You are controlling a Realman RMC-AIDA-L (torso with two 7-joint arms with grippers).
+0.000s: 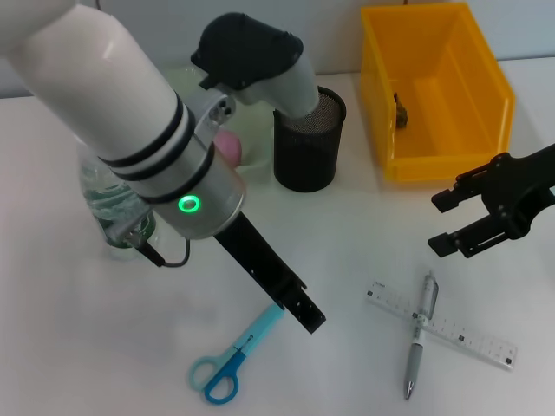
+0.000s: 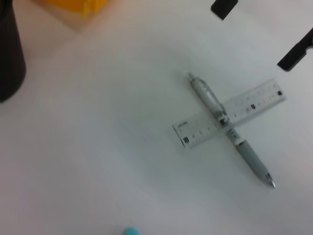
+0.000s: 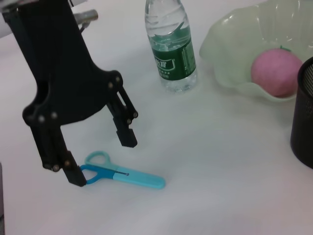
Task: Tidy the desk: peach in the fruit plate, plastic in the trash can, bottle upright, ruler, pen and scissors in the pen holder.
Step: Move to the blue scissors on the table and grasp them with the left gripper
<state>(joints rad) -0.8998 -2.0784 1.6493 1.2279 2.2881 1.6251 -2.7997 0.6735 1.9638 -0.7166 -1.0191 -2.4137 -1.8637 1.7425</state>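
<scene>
White counter (image 1: 347,251) fills the scene, with a yellow trash can (image 1: 438,95) at the back. One peach (image 3: 276,71) already sits in the pale fruit plate (image 3: 230,49), and one water bottle (image 3: 171,46) stands upright, so those steps look done. Beside the plate stands one black mesh pen holder (image 1: 310,143), apparently without tools in it yet. One pair of blue scissors (image 3: 122,174) lies flat; the left end effector (image 3: 100,159), fingers spread wide and holding nothing, hangs right over the handles, seemingly ready to grasp them. One pen (image 2: 230,129) lies crossed on top of one clear ruler (image 2: 195,131). The right end effector (image 1: 447,221), open and empty, hovers near them.
</scene>
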